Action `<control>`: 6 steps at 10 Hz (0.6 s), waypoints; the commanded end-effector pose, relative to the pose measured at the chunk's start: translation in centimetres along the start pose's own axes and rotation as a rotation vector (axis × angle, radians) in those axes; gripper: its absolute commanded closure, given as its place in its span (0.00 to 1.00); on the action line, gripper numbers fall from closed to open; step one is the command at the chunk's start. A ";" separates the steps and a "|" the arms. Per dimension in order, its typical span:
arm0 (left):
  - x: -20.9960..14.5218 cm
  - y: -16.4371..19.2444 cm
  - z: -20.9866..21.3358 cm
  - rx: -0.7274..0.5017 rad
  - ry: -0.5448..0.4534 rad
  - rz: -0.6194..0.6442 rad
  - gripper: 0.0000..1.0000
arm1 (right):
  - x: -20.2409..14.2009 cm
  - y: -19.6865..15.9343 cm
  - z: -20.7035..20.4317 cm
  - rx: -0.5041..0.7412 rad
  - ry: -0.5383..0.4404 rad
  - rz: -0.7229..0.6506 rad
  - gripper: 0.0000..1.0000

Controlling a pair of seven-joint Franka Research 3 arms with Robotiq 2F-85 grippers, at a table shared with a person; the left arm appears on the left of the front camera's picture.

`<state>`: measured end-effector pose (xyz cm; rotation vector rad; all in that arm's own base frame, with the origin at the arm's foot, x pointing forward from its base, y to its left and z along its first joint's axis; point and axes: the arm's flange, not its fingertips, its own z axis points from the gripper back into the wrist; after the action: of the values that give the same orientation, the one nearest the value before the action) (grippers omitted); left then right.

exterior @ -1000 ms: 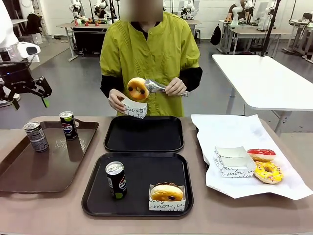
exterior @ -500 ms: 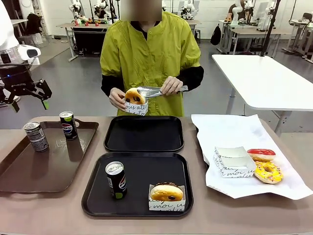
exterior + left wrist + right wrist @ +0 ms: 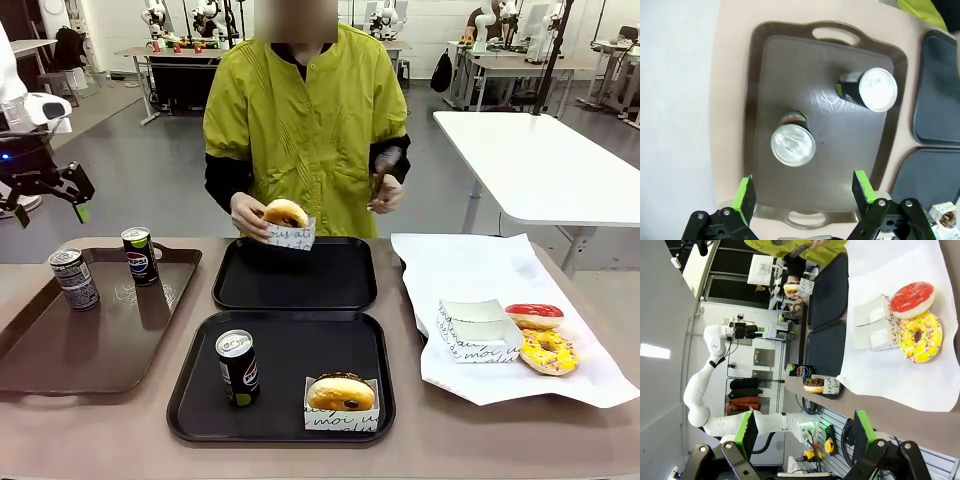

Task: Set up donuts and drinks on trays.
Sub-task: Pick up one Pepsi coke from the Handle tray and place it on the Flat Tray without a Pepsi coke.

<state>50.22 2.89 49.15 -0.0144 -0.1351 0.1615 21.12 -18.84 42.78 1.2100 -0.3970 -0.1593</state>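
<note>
A person's hand holds a plain donut (image 3: 286, 213) in a white paper holder just above the far black tray (image 3: 295, 285). The near black tray (image 3: 290, 350) carries one drink can (image 3: 238, 367) and a chocolate donut (image 3: 341, 393). Two more cans (image 3: 74, 278) (image 3: 139, 255) stand on the brown tray (image 3: 60, 350). My left gripper (image 3: 50, 213) hangs open above that tray's far left; its wrist view looks down on both can tops (image 3: 793, 144) (image 3: 874, 90) past its open gripper (image 3: 804, 192). My right gripper (image 3: 805, 429) is open and holds nothing, with the red donut (image 3: 912, 299) and yellow donut (image 3: 920, 336) beyond it.
White paper (image 3: 480, 270) covers the table's right side, bearing empty paper holders (image 3: 478, 328), a red donut (image 3: 533, 315) and a yellow donut (image 3: 548, 350). The person's other hand holds metal tongs (image 3: 380, 185) up near the chest. A white table (image 3: 540, 160) stands behind at the right.
The person set the donut into the paper holder, lowered it toward the far black tray and pulled the tongs away. My left gripper drifted slightly left and down.
</note>
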 end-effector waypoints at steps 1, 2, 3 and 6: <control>1.6 1.3 -1.3 0.003 -0.007 -0.069 0.00 | 0.2 0.0 0.0 0.021 -0.004 0.014 0.00; 1.7 1.2 -2.2 0.000 0.009 -0.114 0.00 | 0.2 0.0 0.0 0.021 -0.004 0.014 0.00; 1.1 1.3 -3.1 -0.009 0.016 -0.134 0.00 | 0.2 0.0 0.0 0.021 -0.004 0.014 0.00; 0.1 1.1 -4.8 -0.013 0.043 -0.201 0.00 | 0.2 0.0 0.0 0.021 -0.004 0.014 0.00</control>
<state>51.06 3.77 44.47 -0.0091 -0.0812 -0.0063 21.12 -18.83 42.78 1.2100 -0.3970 -0.1591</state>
